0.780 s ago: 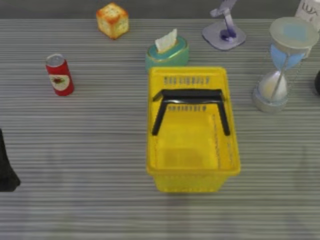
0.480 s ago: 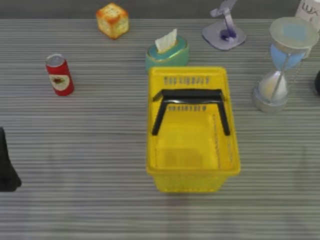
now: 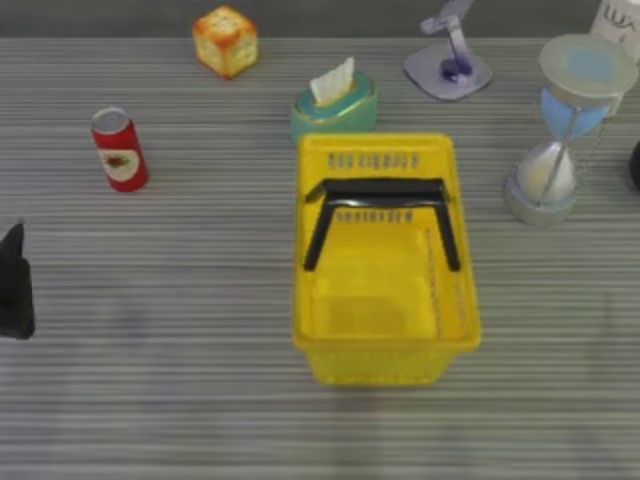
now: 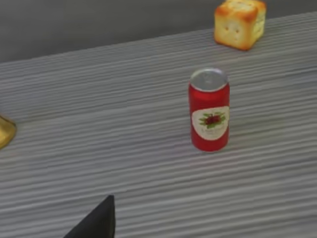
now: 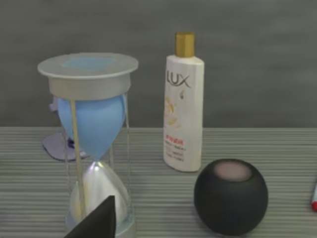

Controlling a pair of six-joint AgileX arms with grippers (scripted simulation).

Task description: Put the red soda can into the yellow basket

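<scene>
the red soda can (image 3: 119, 150) is stood upright well left of the yellow basket (image 3: 384, 358), the left gripper (image 3: 16, 284) seen nearer, jaw state untellable.

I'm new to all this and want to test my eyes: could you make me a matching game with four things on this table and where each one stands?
Things:
1. red soda can
2. yellow basket
3. hourglass
4. tissue box

Places:
A. middle of the table
B. right side
C. left side, standing upright
D. just behind the basket

Pairs: 1-C, 2-A, 3-B, 4-D
</scene>
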